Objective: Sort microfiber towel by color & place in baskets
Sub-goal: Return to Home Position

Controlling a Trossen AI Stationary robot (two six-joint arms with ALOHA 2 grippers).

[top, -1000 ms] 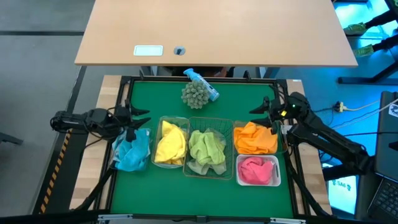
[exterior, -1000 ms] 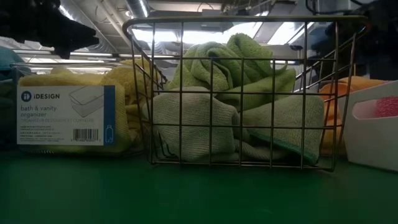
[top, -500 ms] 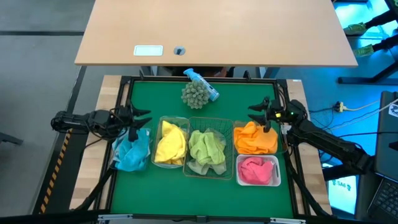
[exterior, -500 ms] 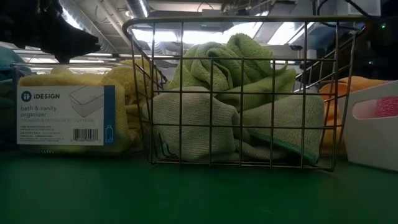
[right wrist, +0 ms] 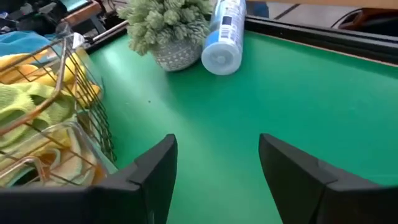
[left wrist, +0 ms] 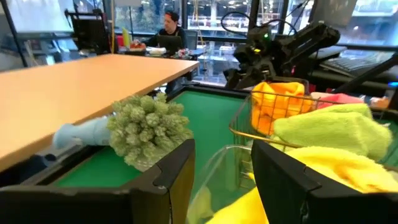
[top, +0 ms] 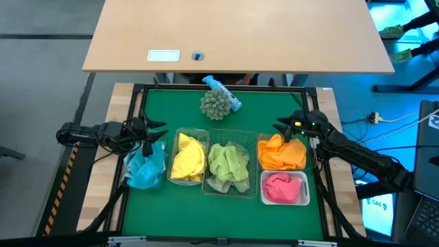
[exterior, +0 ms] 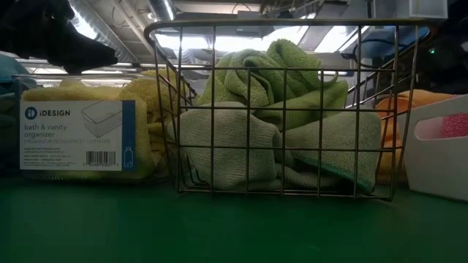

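Five baskets stand on the mat, each holding towels. A clear bin (top: 145, 167) has blue ones, a clear bin (top: 188, 158) yellow, the wire-mesh basket (top: 228, 167) green, a clear bin (top: 281, 152) orange, and the white bin (top: 284, 187) pink. My left gripper (top: 156, 130) hovers open just past the blue bin's far end; its wrist view looks over the yellow towel (left wrist: 323, 180). My right gripper (top: 283, 125) hovers open just beyond the orange bin's far edge, above bare green mat (right wrist: 261, 93).
A grey-green spiky ball (top: 215, 104) and a small blue bottle (top: 223, 89) lie near the mat's far edge. A wooden desk (top: 233, 34) stands beyond the table. Bare mat lies between ball and baskets, and along the near edge (exterior: 234, 226).
My right gripper has come down near the far edge of the orange bin, staying open. The towels and baskets have not moved.
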